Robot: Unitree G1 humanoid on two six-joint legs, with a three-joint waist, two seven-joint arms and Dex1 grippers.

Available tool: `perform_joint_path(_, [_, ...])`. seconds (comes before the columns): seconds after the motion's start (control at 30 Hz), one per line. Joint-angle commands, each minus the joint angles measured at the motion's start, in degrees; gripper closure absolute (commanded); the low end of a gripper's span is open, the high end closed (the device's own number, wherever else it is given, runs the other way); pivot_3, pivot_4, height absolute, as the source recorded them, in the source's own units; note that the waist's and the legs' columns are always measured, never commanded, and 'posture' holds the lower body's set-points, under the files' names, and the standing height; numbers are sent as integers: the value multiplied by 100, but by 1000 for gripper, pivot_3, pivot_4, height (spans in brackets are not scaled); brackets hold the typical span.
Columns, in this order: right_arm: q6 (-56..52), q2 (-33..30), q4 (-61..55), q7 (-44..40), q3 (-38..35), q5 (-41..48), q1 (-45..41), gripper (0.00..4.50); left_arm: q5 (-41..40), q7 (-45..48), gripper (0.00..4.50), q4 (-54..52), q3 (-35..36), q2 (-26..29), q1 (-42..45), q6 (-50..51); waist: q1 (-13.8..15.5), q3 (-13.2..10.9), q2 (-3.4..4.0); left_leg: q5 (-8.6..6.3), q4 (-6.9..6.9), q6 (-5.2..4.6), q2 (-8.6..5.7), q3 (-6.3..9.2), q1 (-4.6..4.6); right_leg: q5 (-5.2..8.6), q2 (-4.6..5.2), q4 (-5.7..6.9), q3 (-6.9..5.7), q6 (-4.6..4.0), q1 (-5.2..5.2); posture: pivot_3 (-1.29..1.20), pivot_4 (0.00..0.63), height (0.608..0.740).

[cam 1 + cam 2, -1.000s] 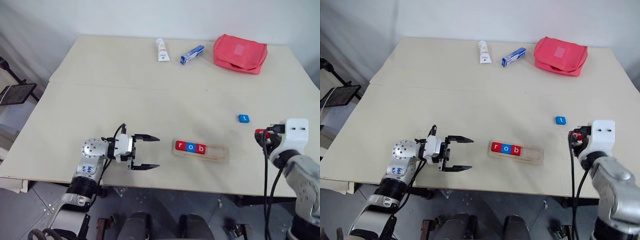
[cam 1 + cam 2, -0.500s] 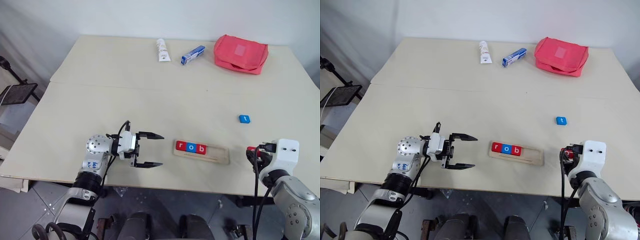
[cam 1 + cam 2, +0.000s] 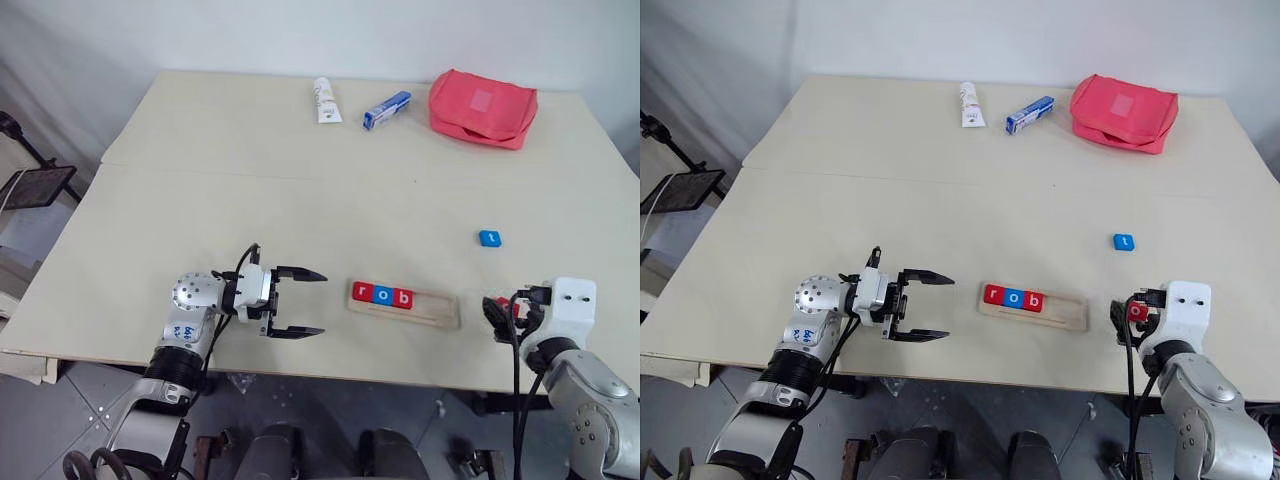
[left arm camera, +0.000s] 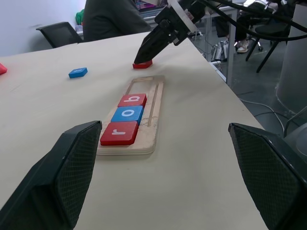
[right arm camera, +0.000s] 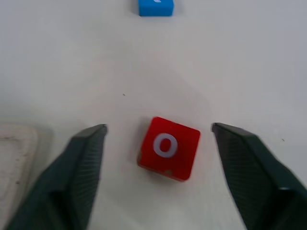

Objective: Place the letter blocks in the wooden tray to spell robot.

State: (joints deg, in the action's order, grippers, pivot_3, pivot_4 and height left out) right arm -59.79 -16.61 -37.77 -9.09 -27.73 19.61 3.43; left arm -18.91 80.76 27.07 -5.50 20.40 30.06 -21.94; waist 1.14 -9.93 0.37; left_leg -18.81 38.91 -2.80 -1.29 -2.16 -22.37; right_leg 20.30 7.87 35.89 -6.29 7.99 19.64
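Note:
The wooden tray [image 3: 432, 307] lies near the table's front edge with three letter blocks in its left part: red r [image 3: 361, 292], blue o [image 3: 382, 295], red b [image 3: 402, 298]. A red o block [image 5: 169, 147] lies flat on the table just right of the tray's right end. My right gripper [image 5: 158, 126] is open, one finger on each side of this block and clear of it. A blue t block [image 3: 489, 238] sits farther back on the right. My left gripper [image 3: 323, 302] is open and empty left of the tray, pointing at it.
At the table's far side lie a white tube [image 3: 324, 100], a blue-and-white box [image 3: 385, 109] and a red pouch [image 3: 482, 107]. The front edge of the table [image 3: 300, 365] runs close below both grippers. A seated person [image 4: 110, 19] and chairs show beyond the table.
My right gripper came down and back toward the tray's right end with the red o block, then opened and left it on the table. The left gripper stayed put.

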Motion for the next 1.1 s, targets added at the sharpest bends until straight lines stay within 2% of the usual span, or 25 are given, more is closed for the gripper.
perform_joint_path(0.03, [177, -259, -286, -307, 24, 150, 186, 24, -111, -32, 0, -190, 76, 5, -49, -48, 3, 0, 0, 0, 0, 0, 0, 0, 0, 0, 0, 0, 0, 0, 0, 0, 150, 740])
perform_joint_path(0.1, [214, -606, -392, -722, 72, 318, 292, 24, -103, -46, 0, -187, 77, 1, -52, -58, 4, 0, 0, -1, 1, -1, -2, 0, 0, 0, 2, -1, 1, 0, -1, 0, 150, 740])
perform_joint_path(0.23, [594, -2011, -209, -1926, 290, 387, 565, 24, -90, -76, 0, -220, 64, -22, -81, -67, 5, 0, -1, -1, -1, -3, 0, -4, 1, 0, 0, -11, 3, 0, -5, 0, 150, 740])
perform_joint_path(0.4, [1380, -3519, 698, -3289, 373, 255, 617, 24, -84, -117, 0, -263, 67, -17, -110, -72, 11, -2, -3, -2, 5, -4, 5, -5, 1, 0, -4, -25, 1, 0, -15, 0, 150, 740])
perform_joint_path(0.5, [1899, -4151, 1389, -3861, 655, 71, 502, 24, -75, -150, 0, -307, 65, -10, -139, -71, 14, -4, -8, -2, 6, -5, 8, -6, 1, 0, -4, -27, -2, 0, -17, 0, 150, 740])
perform_joint_path(0.57, [2144, -4328, 1638, -4089, 768, 11, 459, 24, -71, -164, 0, -321, 64, -8, -149, -71, 16, -5, -9, -2, 7, -5, 8, -6, 0, 0, -3, -27, -4, 0, -17, 0, 150, 740])
perform_joint_path(0.7, [2998, -4807, 3103, -4741, 1587, -460, -382, 24, -61, -244, 0, -462, 79, 14, -268, -80, 2, -7, -11, -3, 14, -7, 4, -10, 0, -1, 3, -28, -9, 1, -21, 0, 150, 740])
perform_joint_path(0.9, [3677, -4763, 4307, -5152, 2257, -846, -1185, 24, -52, -371, 0, -661, 97, 74, -405, -34, 18, -7, -11, -2, 13, -8, 8, -5, -4, 0, 11, -31, -31, 1, -19, 0, 150, 740])
perform_joint_path(1.03, [3747, -4695, 4618, -5406, 2534, -902, -1460, 24, -53, -450, 0, -756, 93, 108, -482, -29, 16, -7, -12, -2, 17, -8, 5, -4, -3, -1, 17, -31, -42, 1, -25, 0, 150, 740])
perform_joint_path(1.1, [3770, -4684, 4713, -5419, 2588, -961, -1522, 608, -50, -484, 0, -792, 96, 126, -515, -21, 16, -7, -13, -2, 18, -8, 7, -2, -3, -1, 16, -32, -45, 1, -27, 0, 150, 740])
